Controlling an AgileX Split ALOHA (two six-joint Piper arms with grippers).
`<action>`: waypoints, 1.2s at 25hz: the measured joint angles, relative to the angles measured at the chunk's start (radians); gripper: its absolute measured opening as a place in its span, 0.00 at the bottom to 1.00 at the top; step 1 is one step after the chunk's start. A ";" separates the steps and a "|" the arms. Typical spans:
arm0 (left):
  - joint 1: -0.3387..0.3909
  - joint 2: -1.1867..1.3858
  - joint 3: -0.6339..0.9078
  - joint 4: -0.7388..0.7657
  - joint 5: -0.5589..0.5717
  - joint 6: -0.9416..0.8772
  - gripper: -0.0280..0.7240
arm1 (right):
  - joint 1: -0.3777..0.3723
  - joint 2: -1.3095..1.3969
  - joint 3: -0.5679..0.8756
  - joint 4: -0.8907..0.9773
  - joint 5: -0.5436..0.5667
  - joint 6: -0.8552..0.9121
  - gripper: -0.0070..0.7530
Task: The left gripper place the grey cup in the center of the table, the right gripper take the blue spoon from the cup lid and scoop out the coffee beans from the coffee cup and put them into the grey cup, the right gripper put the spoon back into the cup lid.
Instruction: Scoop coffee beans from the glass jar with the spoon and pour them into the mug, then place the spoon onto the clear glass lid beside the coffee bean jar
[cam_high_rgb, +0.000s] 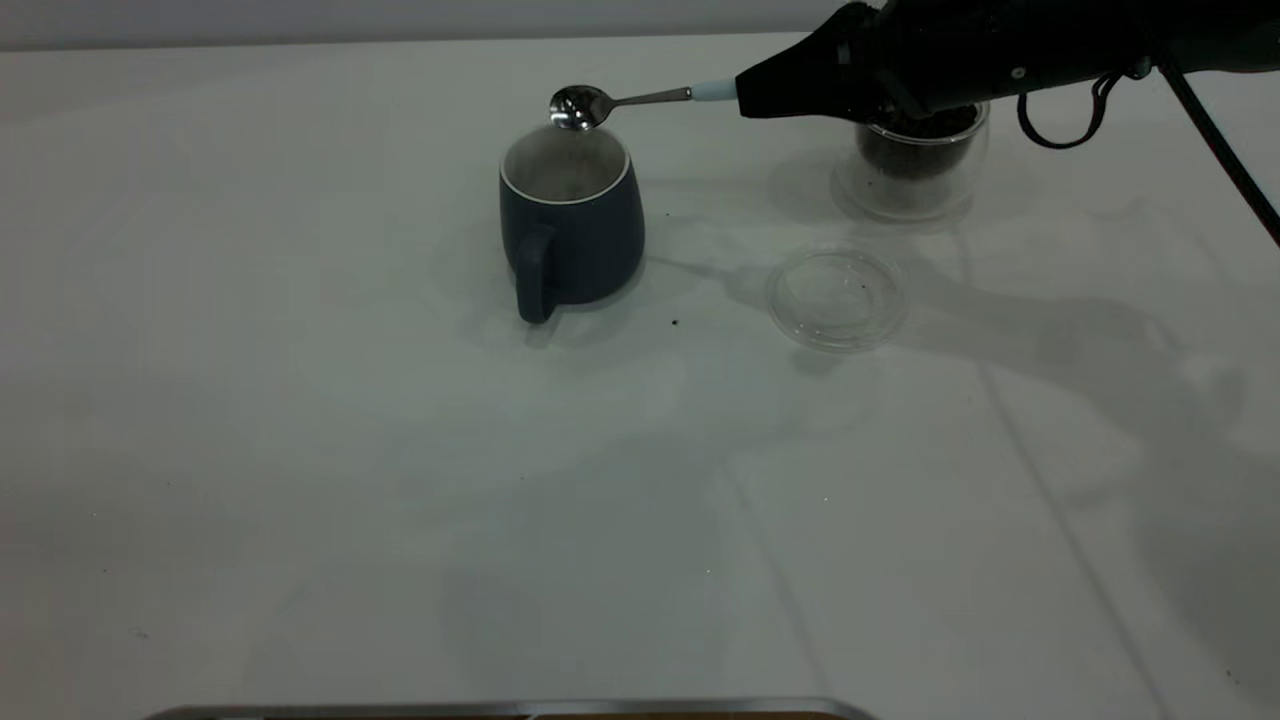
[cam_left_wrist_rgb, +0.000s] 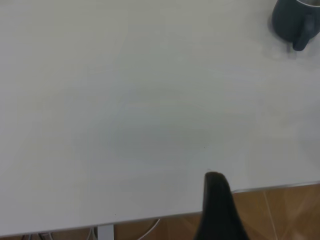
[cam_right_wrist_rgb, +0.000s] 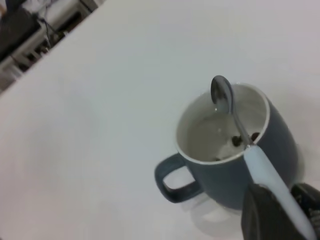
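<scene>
The right gripper (cam_high_rgb: 745, 97) clamps the pale handle of the blue spoon (cam_high_rgb: 620, 101), whose metal bowl hangs above the far rim of the grey cup (cam_high_rgb: 570, 225). A few coffee beans (cam_right_wrist_rgb: 243, 139) lie inside that cup. The cup stands mid-table (cam_high_rgb: 300, 450), with wide bare tabletop on its handle side and toward the near edge. The cup lid (cam_high_rgb: 838, 297) lies apart to its right, near the coffee cup (cam_high_rgb: 915, 165). The left gripper (cam_left_wrist_rgb: 218, 210) sits at the table's edge, well away from the cup; its opening cannot be judged.
</scene>
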 joint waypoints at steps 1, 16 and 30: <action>0.000 0.000 0.000 0.000 0.000 0.000 0.79 | 0.001 0.000 0.000 0.000 -0.004 -0.003 0.16; 0.000 0.000 0.000 0.000 0.000 0.001 0.79 | -0.236 -0.201 0.357 0.003 0.099 0.561 0.16; 0.000 0.000 0.000 0.000 0.000 0.001 0.79 | -0.353 -0.088 0.440 0.010 -0.067 0.636 0.16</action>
